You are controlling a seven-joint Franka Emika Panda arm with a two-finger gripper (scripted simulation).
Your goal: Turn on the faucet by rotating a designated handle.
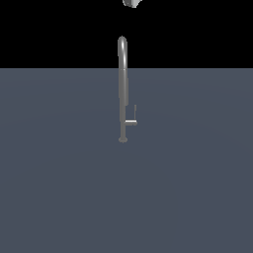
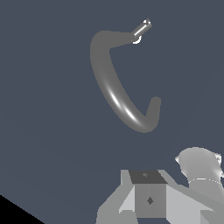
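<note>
Looking down from the wrist view, the nearest thing is the hand (image 2: pixel 148 199) itself: pale grey blocky parts and a rounded joint fill one corner, and the fingertips show at the bottom of the picture, meeting with no gap, so it is closed. It holds nothing that can be seen. Beyond it, well apart, the faucet (image 2: pixel 114 94) shows as a foreshortened grey arc, its gooseneck curving back on itself with a bright highlight along the pipe. Farther still, past the arc's far end, the handle (image 2: pixel 141 29) pokes out as a short stub.

From the exterior view, the faucet (image 1: pixel 122 89) stands upright near the middle of the flat slate-blue worktop (image 1: pixel 59 188) on a small round base. The handle (image 1: pixel 132 120) juts low from the pipe toward the exterior view's right, a short horizontal stub with a thin rod rising from its end. High above the gooseneck, only a small pale piece of the hand (image 1: pixel 132 3) shows at the upper edge, clear of the faucet.
</note>
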